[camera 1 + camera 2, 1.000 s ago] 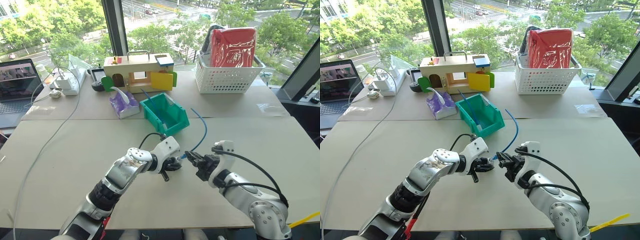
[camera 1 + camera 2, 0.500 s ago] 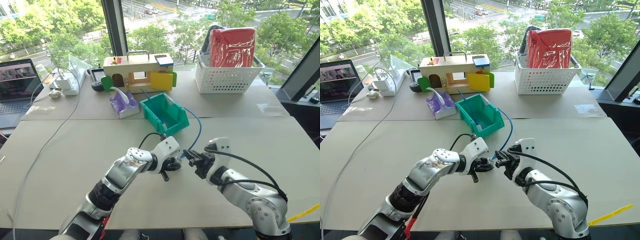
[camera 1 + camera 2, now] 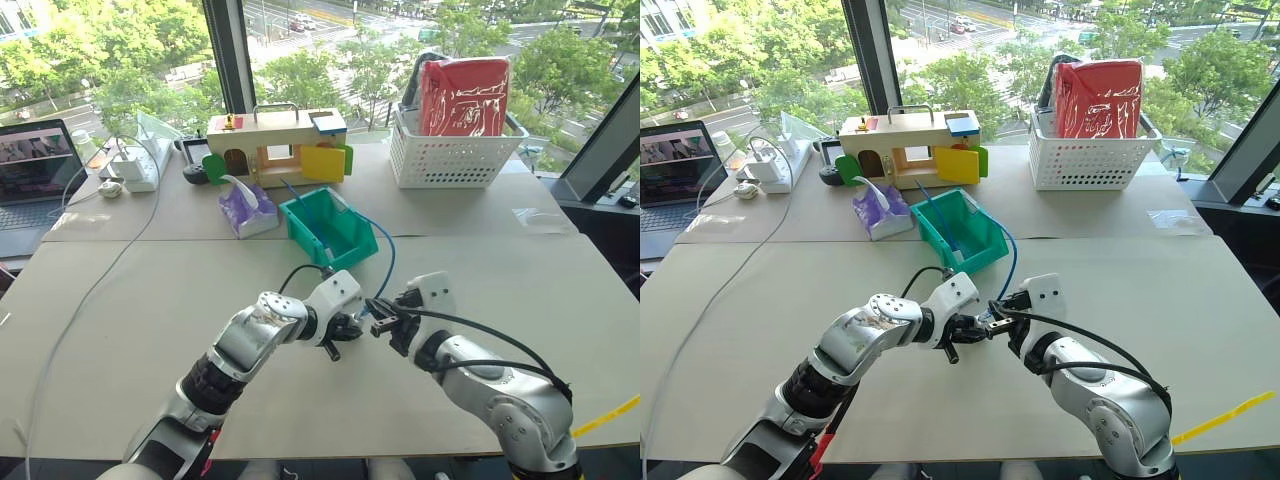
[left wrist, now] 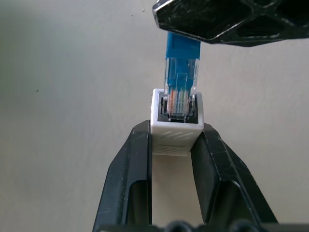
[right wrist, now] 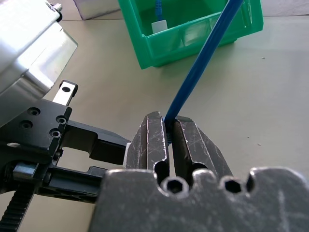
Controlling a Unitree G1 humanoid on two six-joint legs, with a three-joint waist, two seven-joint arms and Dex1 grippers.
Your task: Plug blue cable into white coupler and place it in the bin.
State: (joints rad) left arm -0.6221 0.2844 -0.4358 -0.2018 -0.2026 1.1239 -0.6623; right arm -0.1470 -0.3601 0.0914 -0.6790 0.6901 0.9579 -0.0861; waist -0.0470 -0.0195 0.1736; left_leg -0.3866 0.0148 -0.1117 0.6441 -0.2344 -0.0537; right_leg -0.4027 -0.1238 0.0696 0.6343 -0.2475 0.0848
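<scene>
Above the table's middle, my left gripper (image 3: 349, 326) is shut on the white coupler (image 4: 176, 133), which its two black fingers (image 4: 138, 159) clamp by the sides. My right gripper (image 3: 379, 319) faces it from the right, shut on the blue cable (image 5: 203, 67) just behind the plug. The clear plug end (image 4: 180, 92) sits in the coupler's dark socket, with the right gripper (image 4: 227, 19) directly behind it. From there the cable (image 3: 390, 262) arcs up and back toward the teal bin (image 3: 330, 228), which stands just beyond both grippers.
Inside the bin (image 5: 193, 29) lie another small white block and a blue cord end. Behind it are a purple tissue pack (image 3: 245, 207), a wooden toy box (image 3: 275, 145) and a white lattice basket (image 3: 455, 150). A laptop (image 3: 30, 175) and a long grey-white cord (image 3: 100, 280) lie on the left.
My right gripper has moved left and rolled, bringing the plug up to the coupler. The cable's arc has swung left toward the bin. The left gripper has stayed in place.
</scene>
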